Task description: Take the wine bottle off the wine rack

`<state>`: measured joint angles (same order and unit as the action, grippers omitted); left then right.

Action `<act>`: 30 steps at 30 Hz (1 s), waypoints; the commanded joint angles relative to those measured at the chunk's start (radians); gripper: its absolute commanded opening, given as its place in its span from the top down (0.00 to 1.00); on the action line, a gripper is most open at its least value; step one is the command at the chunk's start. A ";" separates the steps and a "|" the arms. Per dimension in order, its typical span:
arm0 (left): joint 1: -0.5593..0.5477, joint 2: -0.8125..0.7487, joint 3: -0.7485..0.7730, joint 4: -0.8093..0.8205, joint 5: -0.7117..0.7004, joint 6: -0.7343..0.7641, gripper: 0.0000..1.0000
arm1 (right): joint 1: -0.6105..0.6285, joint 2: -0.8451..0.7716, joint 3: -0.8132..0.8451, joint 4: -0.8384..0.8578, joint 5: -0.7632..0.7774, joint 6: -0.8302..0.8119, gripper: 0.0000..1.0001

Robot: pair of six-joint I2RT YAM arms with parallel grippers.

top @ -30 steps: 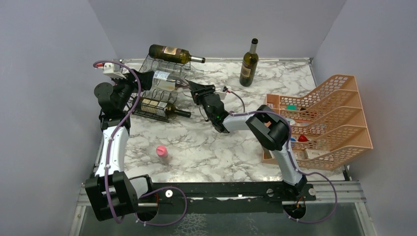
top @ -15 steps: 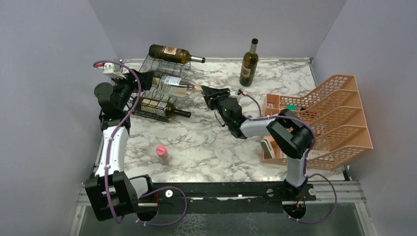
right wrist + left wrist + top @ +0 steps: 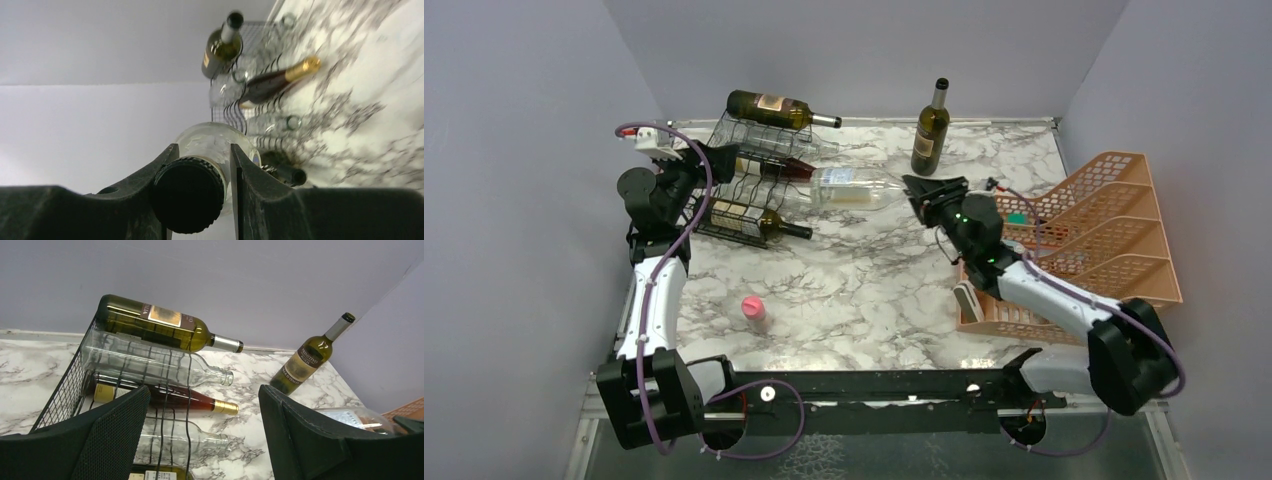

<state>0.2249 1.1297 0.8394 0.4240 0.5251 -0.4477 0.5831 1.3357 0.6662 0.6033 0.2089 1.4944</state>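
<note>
Clear glass wine bottle has just slid free of the black wire wine rack, now centre-frame; your right claw clamps its neck, left claw stands apart. Nearly done!

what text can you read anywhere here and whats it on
"PRIMITIVO", probably: label of the upright green bottle.
"VI", rest cut off: label of the top green bottle lying on the wine rack.
Too blurred to read: labels on the clear bottle in the right gripper and on the gold-capped bottle.
</note>
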 commanded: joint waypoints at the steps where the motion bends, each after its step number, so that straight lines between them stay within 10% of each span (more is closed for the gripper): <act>1: -0.031 0.000 0.022 0.029 0.019 0.006 0.15 | -0.120 -0.219 0.088 -0.149 -0.076 -0.095 0.98; 21: -0.062 0.025 0.030 0.030 0.038 -0.028 0.15 | -0.287 0.110 0.723 -0.651 -0.260 -1.203 0.99; 30: -0.077 0.029 0.032 0.030 0.044 -0.063 0.15 | -0.286 0.247 0.927 -0.812 -0.153 -1.334 0.99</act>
<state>0.1638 1.1595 0.8394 0.4240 0.5362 -0.4873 0.3008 1.5852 1.4960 -0.2764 0.0216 0.2169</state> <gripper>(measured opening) 0.854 0.400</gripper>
